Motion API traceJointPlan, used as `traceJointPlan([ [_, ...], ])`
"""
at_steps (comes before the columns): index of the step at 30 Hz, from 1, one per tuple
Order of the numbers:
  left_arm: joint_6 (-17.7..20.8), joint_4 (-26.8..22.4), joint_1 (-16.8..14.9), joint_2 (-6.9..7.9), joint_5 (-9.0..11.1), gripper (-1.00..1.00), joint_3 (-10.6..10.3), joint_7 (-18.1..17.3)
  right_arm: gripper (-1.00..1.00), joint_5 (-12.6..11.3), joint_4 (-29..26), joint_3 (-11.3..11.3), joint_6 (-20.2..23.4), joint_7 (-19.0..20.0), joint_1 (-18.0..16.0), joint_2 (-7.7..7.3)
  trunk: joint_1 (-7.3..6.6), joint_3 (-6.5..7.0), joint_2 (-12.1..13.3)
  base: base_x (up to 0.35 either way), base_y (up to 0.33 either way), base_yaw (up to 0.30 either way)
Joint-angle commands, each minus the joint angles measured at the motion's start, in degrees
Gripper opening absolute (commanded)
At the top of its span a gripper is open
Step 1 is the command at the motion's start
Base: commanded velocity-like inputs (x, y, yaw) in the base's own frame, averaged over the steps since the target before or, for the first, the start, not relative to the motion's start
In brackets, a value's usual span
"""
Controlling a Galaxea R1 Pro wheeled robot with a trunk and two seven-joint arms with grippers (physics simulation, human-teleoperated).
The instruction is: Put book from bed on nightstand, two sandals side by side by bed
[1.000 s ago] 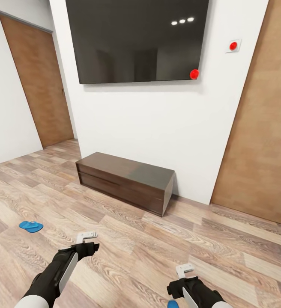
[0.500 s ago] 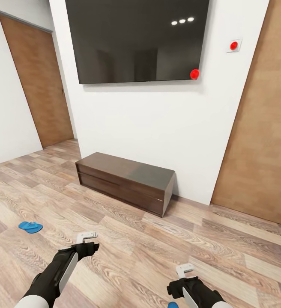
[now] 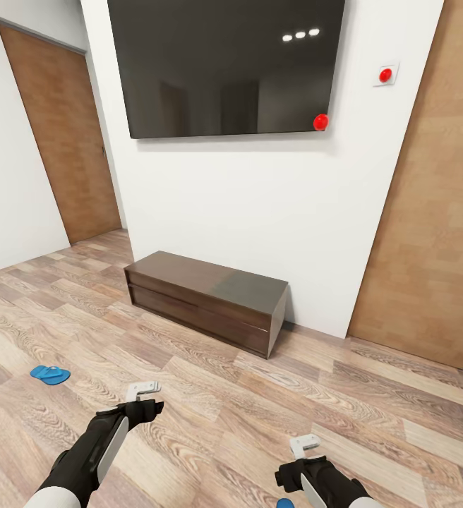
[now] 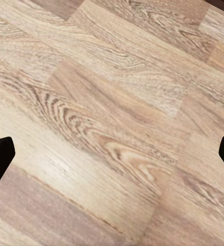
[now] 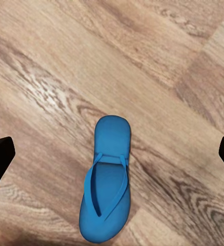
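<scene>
One bright blue sandal lies flat on the wood floor at the left, well to the left of my left gripper. A second blue sandal lies on the floor under my right gripper; in the head view only its tip peeks in at the bottom edge, beside the right gripper. Both grippers are open and hold nothing; the left gripper hangs over bare planks. The book, the bed and the nightstand are out of view.
A low dark wooden bench stands against the white wall under a large black screen. Brown wood doors or panels flank it at the left and right. Open plank floor lies between me and the bench.
The whole view has hardly changed, and the sandal under the right gripper still peeks in at the bottom edge. Both arms keep the same pose, grippers still open.
</scene>
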Motion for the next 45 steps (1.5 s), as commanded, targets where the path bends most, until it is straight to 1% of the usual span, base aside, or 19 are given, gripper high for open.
traceJointPlan([
  [1, 0.32, -0.08, -0.02, 0.00, 0.47, 1.00, 0.05, -0.01, 1.00, 0.42, -0.12, 0.28, 0.41, -0.06, -0.01, -0.01, -0.01, -0.06, -0.02, 0.002, 0.000, 0.000],
  [13, 0.28, -0.08, -0.02, 0.00, 0.49, 1.00, 0.03, 0.01, 1.00, 0.41, -0.09, 0.28, 0.40, 0.01, -0.01, -0.01, -0.01, -0.06, -0.02, 0.000, 0.000, 0.000],
  [31, 0.27, -0.10, -0.02, -0.01, 0.54, 1.00, 0.03, 0.02, 1.00, 0.42, -0.04, 0.31, 0.46, 0.02, -0.01, -0.01, 3.94, -3.29, -7.24, 0.000, 0.000, 0.000],
  [36, 0.32, -0.20, -0.02, -0.05, 0.54, 1.00, 0.03, 0.02, 1.00, 0.42, -0.03, 0.34, 0.47, -0.01, -0.01, 0.03, 4.07, -4.40, -7.31, 0.000, 0.000, 0.000],
  [45, 0.35, -0.31, -0.02, -0.08, 0.54, 1.00, 0.03, 0.02, 1.00, 0.39, -0.02, 0.36, 0.68, -0.05, -0.01, 0.32, 4.07, -4.40, -7.31, 0.000, 0.000, 0.000],
])
